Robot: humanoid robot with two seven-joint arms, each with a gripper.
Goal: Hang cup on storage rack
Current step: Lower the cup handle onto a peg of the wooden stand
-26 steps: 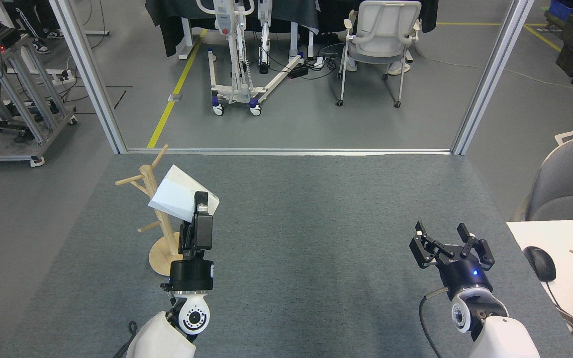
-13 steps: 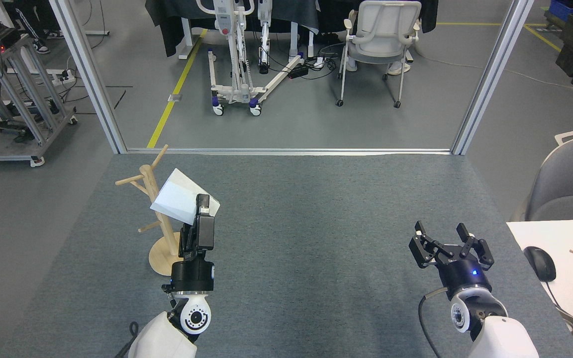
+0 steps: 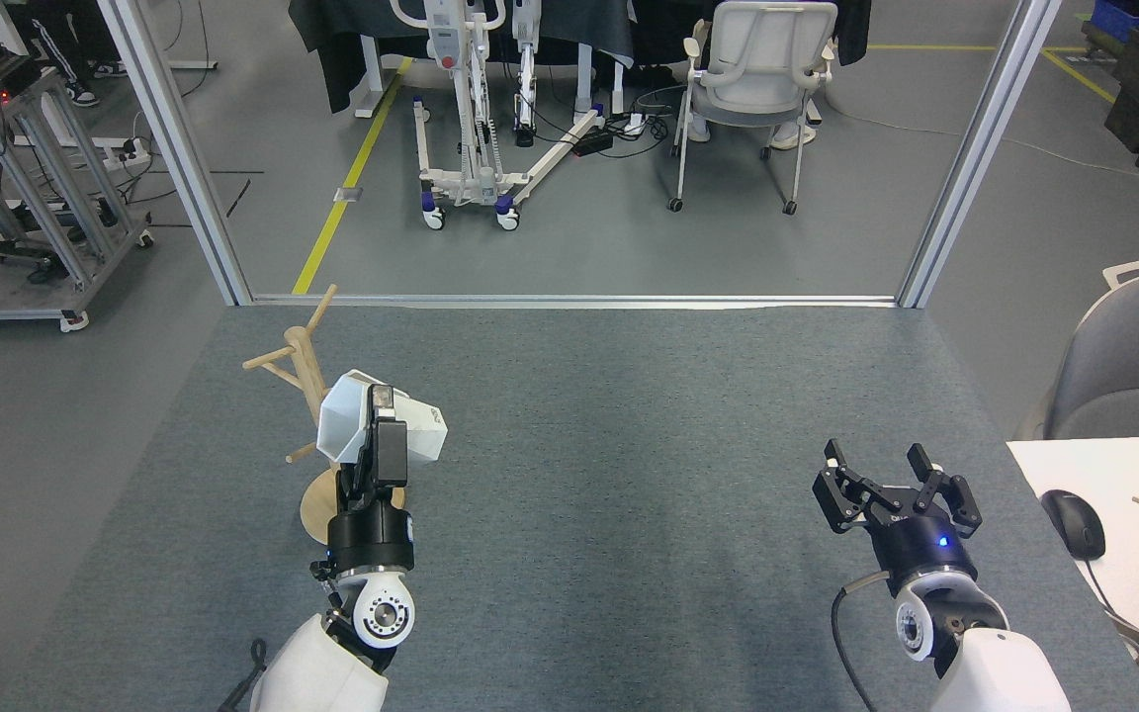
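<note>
The left arm rises from the bottom edge, white forearm low, then a black wrist, then the left claw (image 3: 379,420) pointing up and away from the head. Its fingers are clamped on the cup (image 3: 372,432): one dark finger (image 3: 390,450) lies across the cup's near face, and the other finger is hidden behind the white body. The cup is held off the desk (image 3: 629,415), tipped on its side, its faceted walls spreading to either side of the claw. Its handle cannot be made out, nor which way its mouth faces.

Just left of and behind the claw stands the storage rack (image 3: 304,364), a light wooden post with angled pegs. The cup covers the middle of the post, so whether cup and peg touch cannot be told. Two upper pegs show above and left of the claw, a lower peg pokes out left of the cup, and below the claw only part of the rack's round base shows behind the black wrist.

Well to the right of that claw, the right arm comes up from the bottom edge, and the right claw (image 3: 894,485) hovers above the desk, its black fingers spread apart with nothing between them.
</note>
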